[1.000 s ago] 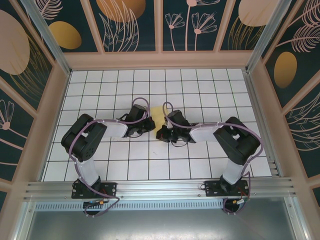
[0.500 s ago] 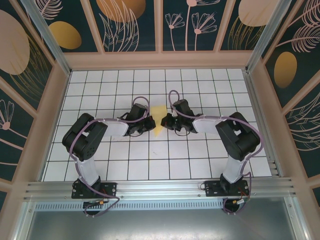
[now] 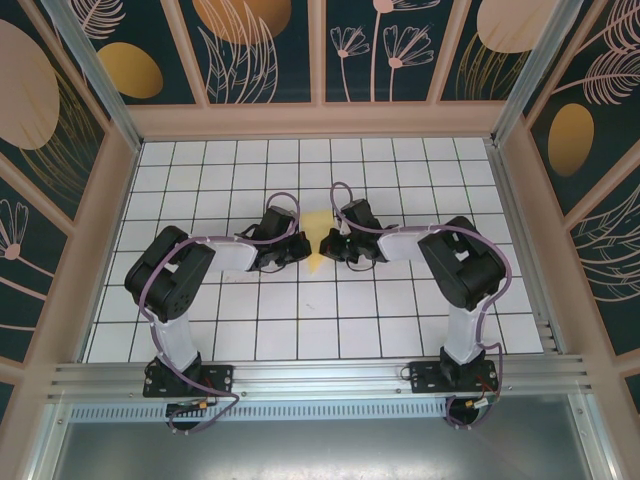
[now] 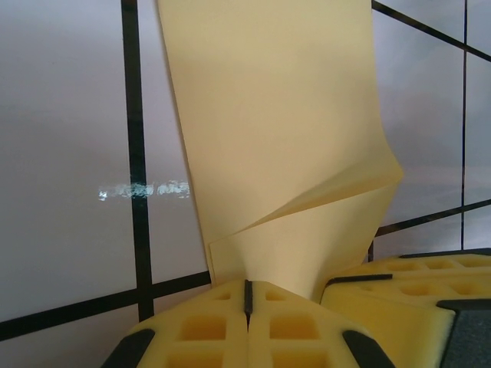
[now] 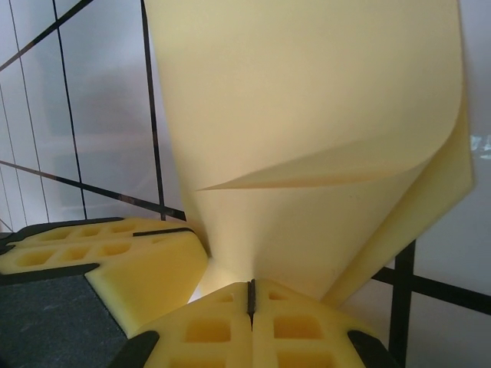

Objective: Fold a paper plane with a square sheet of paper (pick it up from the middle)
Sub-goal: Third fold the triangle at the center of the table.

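The square sheet of paper [image 3: 316, 240], bright yellow and partly folded, stands up from the white grid table [image 3: 300, 330] between my two grippers. My left gripper [image 3: 303, 249] is shut, and the paper's lower edge runs into the seam of its yellow pads [image 4: 247, 285]. A folded flap [image 4: 322, 199] bends across the sheet [image 4: 276, 115]. My right gripper [image 3: 326, 246] faces it from the right, also shut [image 5: 251, 285], with the curled sheet [image 5: 307, 115] pinched at its tips. Each wrist view catches the other gripper's fingers [image 4: 406, 291] [image 5: 115, 261] close alongside.
Both arms reach inward over the middle of the table. Wooden walls [image 3: 520, 200] with patterned panels enclose it on three sides. A metal rail [image 3: 320, 378] carrying the arm bases runs along the near edge.
My right gripper has swung away from the near side toward the far side, level with the left gripper. The paper has drawn in to a narrower folded shape. The left arm has hardly moved.
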{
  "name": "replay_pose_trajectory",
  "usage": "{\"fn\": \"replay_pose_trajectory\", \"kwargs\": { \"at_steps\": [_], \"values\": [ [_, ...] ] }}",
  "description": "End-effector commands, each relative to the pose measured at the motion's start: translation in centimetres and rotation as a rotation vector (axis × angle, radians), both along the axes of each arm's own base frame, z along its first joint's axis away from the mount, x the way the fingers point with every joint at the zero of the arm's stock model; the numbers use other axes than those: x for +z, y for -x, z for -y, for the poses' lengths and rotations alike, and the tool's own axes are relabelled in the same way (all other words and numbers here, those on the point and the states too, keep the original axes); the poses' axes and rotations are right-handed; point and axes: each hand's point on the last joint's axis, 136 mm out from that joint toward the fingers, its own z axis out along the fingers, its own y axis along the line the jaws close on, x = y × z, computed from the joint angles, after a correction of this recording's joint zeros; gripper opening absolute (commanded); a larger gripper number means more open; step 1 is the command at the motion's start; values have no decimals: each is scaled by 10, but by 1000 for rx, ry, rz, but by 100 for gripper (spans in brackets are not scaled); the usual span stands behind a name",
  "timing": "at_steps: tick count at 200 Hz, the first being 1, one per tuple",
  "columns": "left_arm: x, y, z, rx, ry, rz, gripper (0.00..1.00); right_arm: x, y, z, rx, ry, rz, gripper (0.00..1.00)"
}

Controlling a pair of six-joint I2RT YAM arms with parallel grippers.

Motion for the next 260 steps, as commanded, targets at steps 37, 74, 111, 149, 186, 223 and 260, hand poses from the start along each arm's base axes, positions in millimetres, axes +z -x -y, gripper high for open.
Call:
{"fn": "replay_pose_trajectory", "kwargs": {
  "at_steps": [37,74,111,149,186,223,260],
  "values": [
    [-40,13,-26,-13,-186,-80,0,-15,-9,15,-37,45,-42,5],
    [-47,16,-31,-44,-230,-89,0,-7,-15,13,-28,33,-40,5],
    [-49,16,-34,-51,-254,-88,0,1,-29,16,-33,39,-15,5],
    [-51,17,-34,-59,-260,-91,0,-17,-39,33,-72,60,-52,5],
    [-50,17,-34,-60,-261,-89,0,-26,-42,47,-111,107,-67,5],
    [-50,17,-35,-63,-262,-87,0,-11,-60,61,-166,139,-15,5],
    [-48,17,-32,-73,-251,-82,0,2,-85,80,-244,181,36,5]
  ]
}}
